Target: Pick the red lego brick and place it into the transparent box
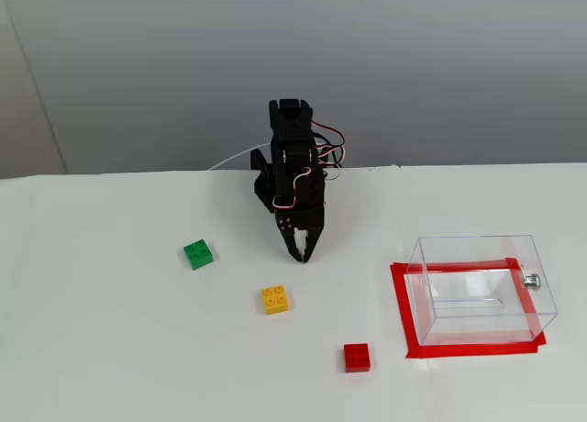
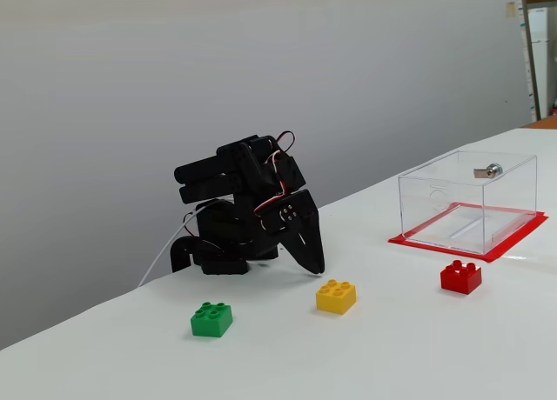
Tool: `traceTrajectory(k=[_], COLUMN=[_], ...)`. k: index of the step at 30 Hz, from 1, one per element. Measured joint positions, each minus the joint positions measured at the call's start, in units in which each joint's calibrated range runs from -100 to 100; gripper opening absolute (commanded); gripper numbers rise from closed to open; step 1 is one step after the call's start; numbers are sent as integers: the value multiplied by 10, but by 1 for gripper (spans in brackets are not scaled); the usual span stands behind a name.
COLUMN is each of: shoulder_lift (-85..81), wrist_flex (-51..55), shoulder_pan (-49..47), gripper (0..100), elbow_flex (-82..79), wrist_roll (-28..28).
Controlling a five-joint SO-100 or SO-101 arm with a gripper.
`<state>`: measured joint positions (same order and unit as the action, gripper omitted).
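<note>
In both fixed views we saw a green brick (image 1: 198, 253) (image 2: 211, 319) lying farthest left on the white table (image 1: 110, 349) (image 2: 418, 348), well apart from the jaws and to their left. Next came the black arm, folded low, with its gripper (image 1: 302, 253) (image 2: 315, 263) pointing down at the table; its jaws looked pressed together at the tips and held nothing. A yellow brick (image 1: 275, 299) (image 2: 336, 296) sat just in front of the jaws, near them but not touching. Further right, we found the red lego brick (image 1: 357, 357) (image 2: 460, 276) resting on the table, well apart from the jaws, to their right and nearer the camera in a fixed view. Right of it stood the transparent box (image 1: 477, 289) (image 2: 468, 200), on a red tape rectangle (image 1: 401, 303) (image 2: 513, 239), with a small silver knob (image 1: 531, 280) (image 2: 493, 170) on its wall. The box was the farthest thing from the jaws; the red brick lay just beside the tape, outside the box.
</note>
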<state>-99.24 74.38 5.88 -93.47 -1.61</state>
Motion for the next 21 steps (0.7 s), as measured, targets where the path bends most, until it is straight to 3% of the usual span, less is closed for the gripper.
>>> traceTrajectory(k=[16, 21], shoulder_lift=[1, 73], wrist_flex=[-24, -78], shoulder_pan=[-19, -20], gripper=[2, 2], elbow_flex=[3, 49], wrist_roll=[1, 3])
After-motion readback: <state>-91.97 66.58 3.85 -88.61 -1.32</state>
